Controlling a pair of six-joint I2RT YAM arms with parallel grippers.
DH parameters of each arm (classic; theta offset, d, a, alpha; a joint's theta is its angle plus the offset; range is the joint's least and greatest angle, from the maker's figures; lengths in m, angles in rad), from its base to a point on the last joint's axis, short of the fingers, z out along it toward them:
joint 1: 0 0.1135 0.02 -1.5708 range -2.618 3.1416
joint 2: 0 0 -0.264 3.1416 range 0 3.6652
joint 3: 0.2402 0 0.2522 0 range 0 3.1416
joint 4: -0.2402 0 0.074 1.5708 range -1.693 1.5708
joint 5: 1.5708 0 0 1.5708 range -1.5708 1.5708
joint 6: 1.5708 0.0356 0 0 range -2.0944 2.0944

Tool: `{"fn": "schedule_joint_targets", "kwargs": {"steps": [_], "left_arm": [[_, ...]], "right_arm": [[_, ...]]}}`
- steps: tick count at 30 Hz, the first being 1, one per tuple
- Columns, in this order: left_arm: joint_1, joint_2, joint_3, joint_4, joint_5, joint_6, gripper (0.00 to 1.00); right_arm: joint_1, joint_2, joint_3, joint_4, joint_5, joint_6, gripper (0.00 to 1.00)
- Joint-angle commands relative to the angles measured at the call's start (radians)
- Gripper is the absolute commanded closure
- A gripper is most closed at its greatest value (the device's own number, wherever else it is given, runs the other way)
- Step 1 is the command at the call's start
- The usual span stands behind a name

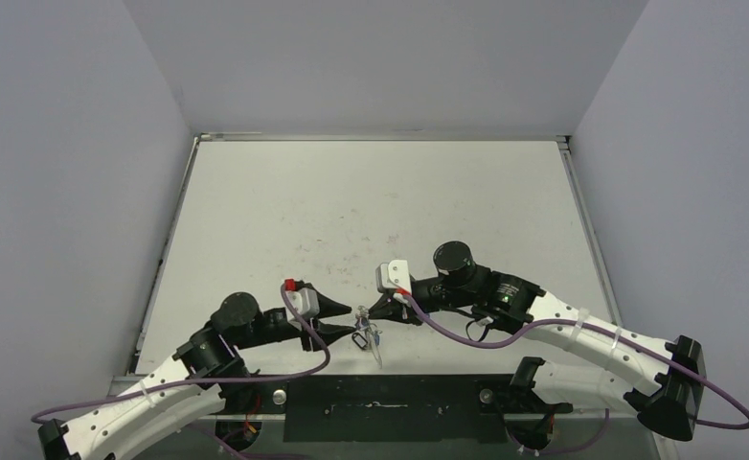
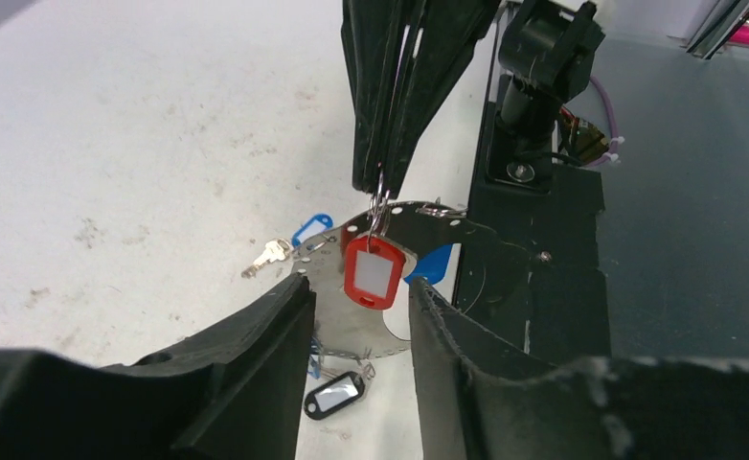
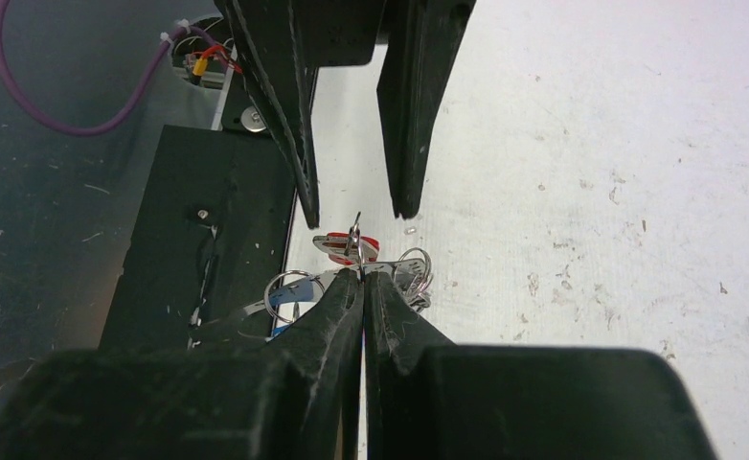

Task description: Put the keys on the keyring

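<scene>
The red key tag [image 2: 373, 273] — oblong glossy plastic with a white window — hangs from a thin wire loop pinched between the closed black tips of my right gripper [image 2: 380, 187]. It is just in front of the keyring [image 2: 330, 287], a curved shiny metal band held up over the near edge of the scuffed white table [image 2: 112, 144]. My left gripper [image 2: 359, 286] stands open before it — the blue-tagged key [image 2: 289, 241] hangs beside.

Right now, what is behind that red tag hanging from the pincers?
Behind the red tag, held up by the right gripper, lie a flat silvery metal piece and a blue tag, mostly covered. What the blue tag hangs on is hidden.
</scene>
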Motion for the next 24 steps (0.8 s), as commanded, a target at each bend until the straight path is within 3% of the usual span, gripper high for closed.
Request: {"fn": "schedule_joint_targets", "kwargs": {"steps": [1,11,15,20,24], "left_arm": [[0.000,-0.078,0.039,0.044,-0.015,0.010,0.59],[0.000,-0.071,0.018,0.149,-0.010,-0.003,0.62],[0.000,-0.030,0.030,0.160,0.009,0.008,0.71],[0.000,0.010,0.028,0.186,0.045,0.006,0.74],[0.000,0.024,0.033,0.171,0.053,0.015,0.96]], "right_arm": [[0.010,-0.036,0.006,0.086,-0.025,0.003,1.00],[0.010,-0.031,0.013,0.084,-0.031,0.011,1.00],[0.011,-0.031,0.014,0.080,-0.032,0.011,1.00],[0.013,-0.031,0.014,0.080,-0.028,0.014,1.00],[0.013,-0.033,0.015,0.079,-0.027,0.014,1.00]]}}
